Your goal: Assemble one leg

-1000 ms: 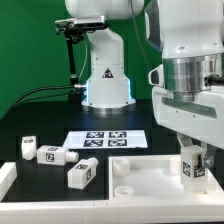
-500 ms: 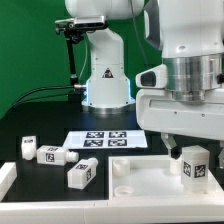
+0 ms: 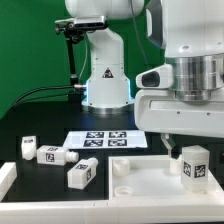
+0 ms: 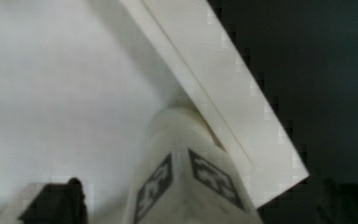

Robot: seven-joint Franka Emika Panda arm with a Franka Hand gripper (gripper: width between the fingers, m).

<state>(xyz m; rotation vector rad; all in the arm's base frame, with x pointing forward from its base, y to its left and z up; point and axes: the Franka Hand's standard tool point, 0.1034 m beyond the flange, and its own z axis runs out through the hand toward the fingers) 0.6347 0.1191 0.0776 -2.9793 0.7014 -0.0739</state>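
One white leg (image 3: 195, 165) with black-and-white tags stands upright on the big white panel (image 3: 140, 178) at the exterior view's right. My gripper (image 3: 188, 150) hangs just above it, with the wide white hand over it. In the wrist view the leg (image 4: 194, 170) sits between my two dark fingers (image 4: 60, 203), with a gap on each side. The jaws are open and hold nothing. Three more legs lie on the black table at the exterior view's left: one (image 3: 28, 148), a second (image 3: 52, 154) and a third (image 3: 82, 172).
The marker board (image 3: 105, 140) lies flat on the table behind the panel. The robot's white base (image 3: 107, 80) stands at the back. A raised white rim (image 3: 8, 178) shows at the exterior view's front left.
My gripper has let go of the leg. The leg stays upright on the panel. The loose legs have not moved.
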